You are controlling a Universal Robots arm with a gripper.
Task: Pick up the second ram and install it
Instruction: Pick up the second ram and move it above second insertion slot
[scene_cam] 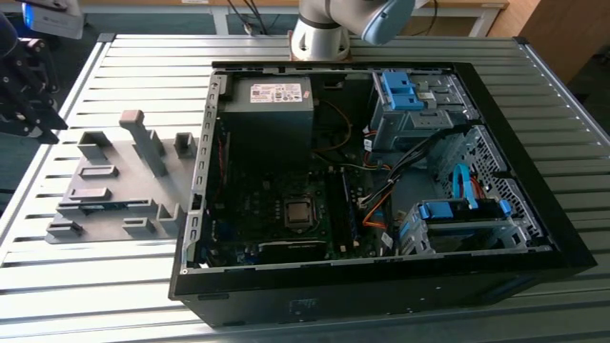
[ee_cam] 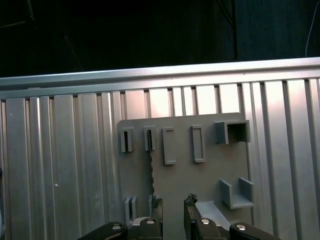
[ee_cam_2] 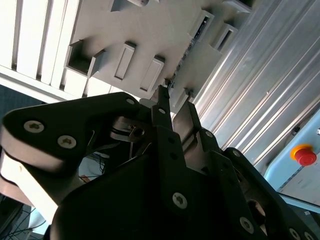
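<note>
while edge-on in fixture [ee_cam: 200,180], ram [ee_cam: 150,170] near tool [ee_cam: 173,204]

Table [scene_cam: 114,286]: silver ribbed metal slats. Two items are set directly on it. A grey fixture plate [scene_cam: 114,193] with upright blocks and slots is laid flat toward the exterior view's left. An open black computer case [scene_cam: 381,300] is laid on its side just beside the plate, toward the exterior view's right; contact between them cannot be confirmed. The robot base [scene_cam: 319,39] is seen at the far edge, behind the case.
</note>
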